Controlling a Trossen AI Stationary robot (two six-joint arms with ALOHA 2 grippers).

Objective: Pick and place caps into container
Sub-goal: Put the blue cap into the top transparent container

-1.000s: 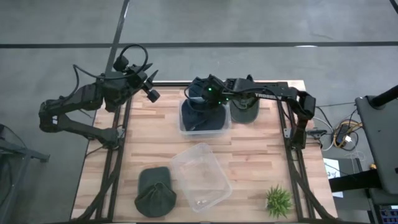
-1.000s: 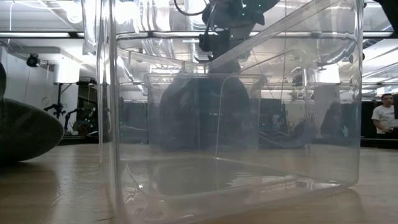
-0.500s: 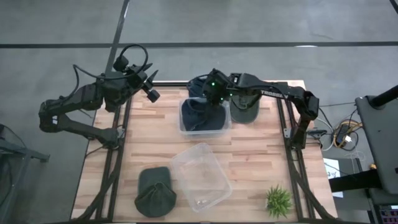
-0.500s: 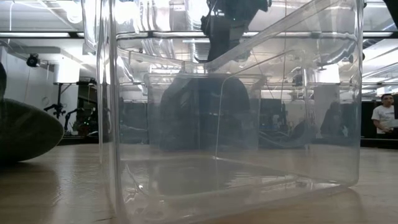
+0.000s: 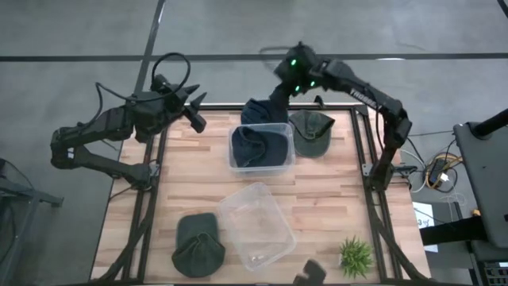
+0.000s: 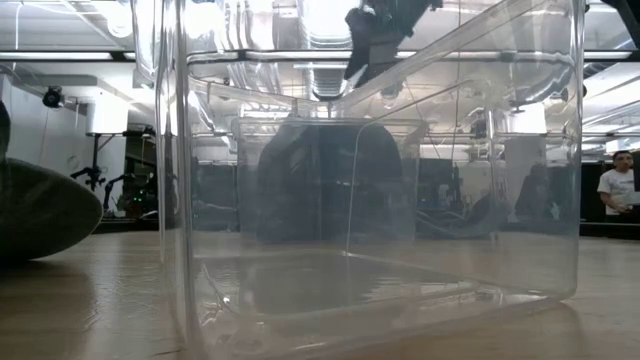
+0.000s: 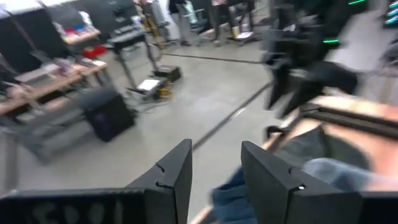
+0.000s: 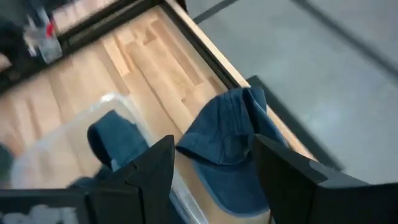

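Note:
A clear container (image 5: 262, 148) stands at the table's far middle with a navy cap (image 5: 255, 143) lying inside it. A second navy cap (image 8: 230, 146) lies on the far edge behind it. One olive cap (image 5: 311, 132) rests to the container's right, another (image 5: 197, 245) at the near left. My right gripper (image 5: 276, 97) hangs open, high above the far-edge navy cap, holding nothing. My left gripper (image 5: 193, 113) is open in the air over the table's far left corner.
A second clear container (image 5: 254, 224) stands at the near middle, with nothing showing in it; it fills the low view (image 6: 370, 200). A small green plant (image 5: 355, 256) is at the near right. Bare wood lies between the two containers and along the left side.
My right gripper has opened over the far container, let go of the navy cap, then risen and swung toward the table's far edge. The cap now lies in the container.

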